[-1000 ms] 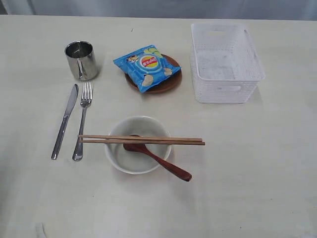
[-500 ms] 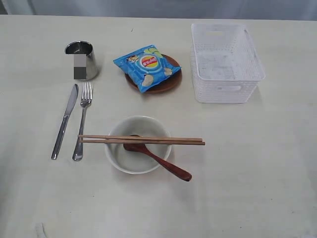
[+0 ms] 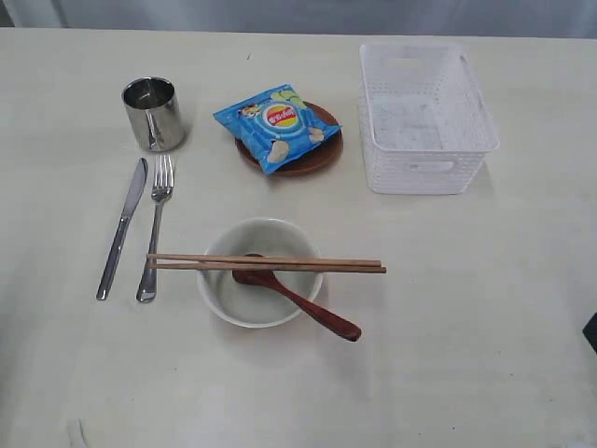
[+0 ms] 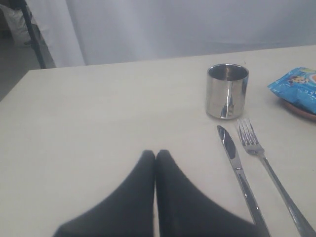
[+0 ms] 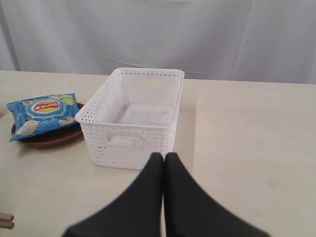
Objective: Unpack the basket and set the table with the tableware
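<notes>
Looking across the flat cream surface [image 3: 485, 327], I find the white plastic basket [image 3: 426, 173] at two o'clock. It is a lattice-walled rectangle with cut-out handles, long axis running twelve to six. The pale round bowl [image 3: 224, 299] sits toward six. The brown round plate [image 3: 322, 159] at twelve is mostly hidden under a glossy blue chip bag [image 3: 277, 126]. Two wooden chopsticks [image 3: 266, 265] bridge the bowl's rim, lying nine to three and crossing over the reddish spoon [image 3: 308, 308], whose handle points to four. Steel knife [image 3: 121, 229] and fork [image 3: 154, 233] lie parallel at nine, tips toward twelve. The shiny cylindrical cup [image 3: 154, 117] stands upright at ten. My left fingers [image 4: 145, 173] and right fingers [image 5: 154, 173], dark and blurred, are clenched on themselves.
</notes>
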Robot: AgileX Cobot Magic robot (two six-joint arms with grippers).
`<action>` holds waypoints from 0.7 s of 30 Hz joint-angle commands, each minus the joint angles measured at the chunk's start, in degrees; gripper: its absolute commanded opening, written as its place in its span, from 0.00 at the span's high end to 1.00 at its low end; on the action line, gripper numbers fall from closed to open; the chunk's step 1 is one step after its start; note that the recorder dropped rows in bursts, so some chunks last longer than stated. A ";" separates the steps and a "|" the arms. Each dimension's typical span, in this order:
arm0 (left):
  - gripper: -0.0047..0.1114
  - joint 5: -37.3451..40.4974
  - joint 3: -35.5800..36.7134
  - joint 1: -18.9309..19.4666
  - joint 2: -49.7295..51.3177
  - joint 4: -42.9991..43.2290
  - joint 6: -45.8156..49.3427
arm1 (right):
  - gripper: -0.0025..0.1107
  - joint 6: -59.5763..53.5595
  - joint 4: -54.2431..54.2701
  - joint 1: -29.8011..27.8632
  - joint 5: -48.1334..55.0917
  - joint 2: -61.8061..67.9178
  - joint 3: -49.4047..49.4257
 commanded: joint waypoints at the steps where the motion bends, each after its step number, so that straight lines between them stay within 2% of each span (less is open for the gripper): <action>1: 0.96 -0.03 0.13 -0.29 -0.11 0.25 -0.13 | 0.97 0.23 -1.84 -0.42 -1.32 -0.25 0.29; 7: 0.96 -0.03 0.13 -0.29 -0.11 0.25 -0.13 | 0.97 2.88 -2.64 -0.42 -4.36 -0.25 0.29; 12: 0.96 -0.03 0.13 -0.29 -0.11 0.25 -0.13 | 0.97 14.88 -14.56 -0.42 -4.59 -0.25 0.82; 17: 0.96 -0.03 0.13 -0.29 -0.11 0.25 -0.13 | 0.97 13.98 -15.50 -0.42 2.78 -0.25 0.82; 21: 0.96 -0.03 0.13 -0.29 -0.11 0.25 -0.13 | 0.97 12.67 -15.59 -0.42 2.76 -0.25 0.82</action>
